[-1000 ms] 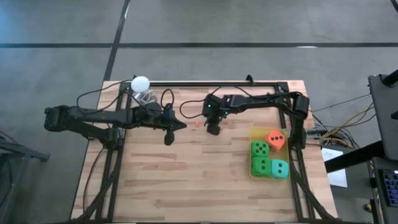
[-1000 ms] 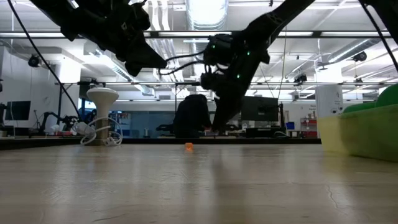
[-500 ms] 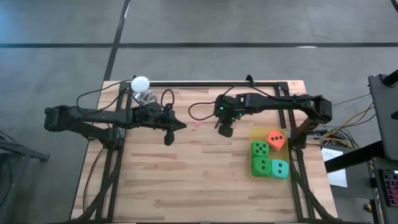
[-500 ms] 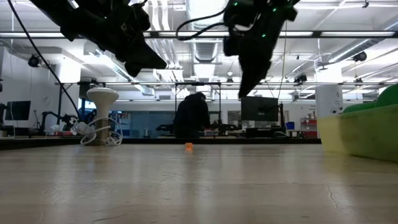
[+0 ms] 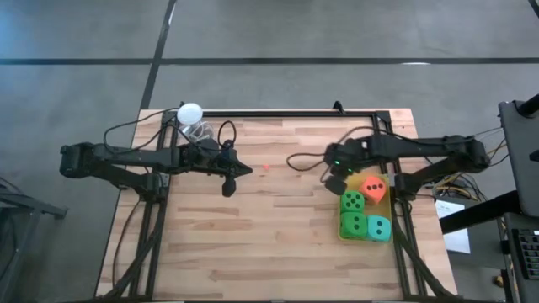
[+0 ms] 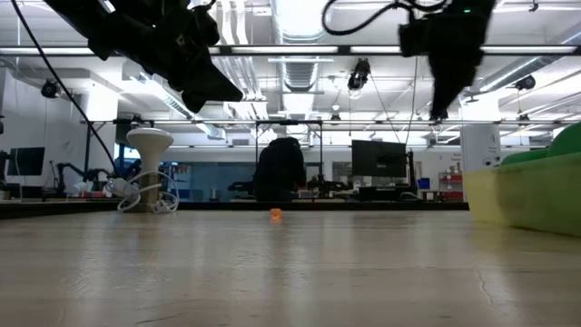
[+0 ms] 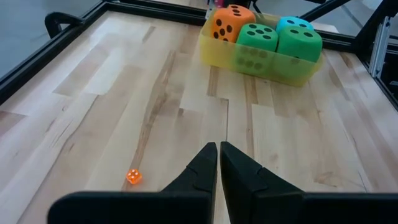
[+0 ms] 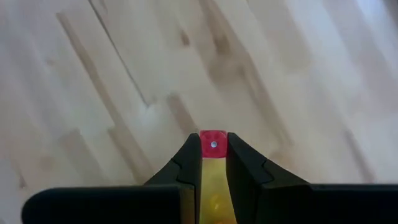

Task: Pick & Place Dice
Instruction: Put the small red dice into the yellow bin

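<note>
Four foam dice sit in a yellow tray (image 7: 273, 71) at the table's right: orange-red (image 5: 374, 188), two green (image 5: 352, 202) (image 5: 353, 224), teal (image 5: 380, 228). My right gripper (image 5: 336, 185) hangs high above the table just left of the tray, shut on a tiny red die (image 8: 213, 143). A tiny orange die (image 5: 266, 166) (image 7: 133, 176) lies on the wood mid-table. My left gripper (image 5: 249, 171) (image 7: 219, 151) hovers shut just left of it, touching nothing. My right gripper pinches the tiny red die (image 8: 213, 142) between its two fingers, at their free ends. The fingers slant steeply down from above. The die is lifted clear of the table, one pip showing on its upward face.
A white ball (image 5: 190, 112) rests on a stand with coiled cable at the far left corner. A black frame rail (image 5: 278, 113) runs along the table's far edge. Bare wood lies between the arms and the near edge.
My right gripper has risen and swung from mid-table toward the right edge, ending beside the tray, rolling its wrist as it went. The tiny orange die stays where it lay.
</note>
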Controlling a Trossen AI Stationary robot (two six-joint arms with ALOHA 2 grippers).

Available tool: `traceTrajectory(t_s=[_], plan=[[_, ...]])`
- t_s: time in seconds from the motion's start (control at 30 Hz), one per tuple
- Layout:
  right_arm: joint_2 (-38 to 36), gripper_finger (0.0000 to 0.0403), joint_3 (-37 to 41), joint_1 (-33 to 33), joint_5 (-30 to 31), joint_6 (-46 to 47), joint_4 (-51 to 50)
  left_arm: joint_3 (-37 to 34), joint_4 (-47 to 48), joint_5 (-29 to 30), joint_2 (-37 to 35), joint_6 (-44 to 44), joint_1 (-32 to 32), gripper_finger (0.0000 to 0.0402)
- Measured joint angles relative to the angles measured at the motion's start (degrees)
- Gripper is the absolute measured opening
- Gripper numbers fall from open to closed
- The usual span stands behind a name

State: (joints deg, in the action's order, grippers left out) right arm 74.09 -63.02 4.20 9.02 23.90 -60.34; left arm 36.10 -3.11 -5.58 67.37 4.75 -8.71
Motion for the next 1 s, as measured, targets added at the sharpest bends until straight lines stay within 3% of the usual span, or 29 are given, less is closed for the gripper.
traceTrajectory(t_s=[0.37, 0.63, 1.0], plan=[[-8.57, 0.004, 12.55, -5.5, -0.31, 15.83, -2.99, 0.0, 0.04, 0.0, 0.0, 0.17, 0.0, 0.0025], [-5.49, 0.004, 17.1, -5.59, -2.89, 17.71, -4.23, 0.0, 0.13, 0.0, 0.0, 0.17, 0.0, 0.0025], [-2.17, 0.004, 17.03, -5.56, -2.93, 16.1, -4.05, 0.0, 0.17, 0.0, 0.0, 0.17, 0.0, 0.0025]])
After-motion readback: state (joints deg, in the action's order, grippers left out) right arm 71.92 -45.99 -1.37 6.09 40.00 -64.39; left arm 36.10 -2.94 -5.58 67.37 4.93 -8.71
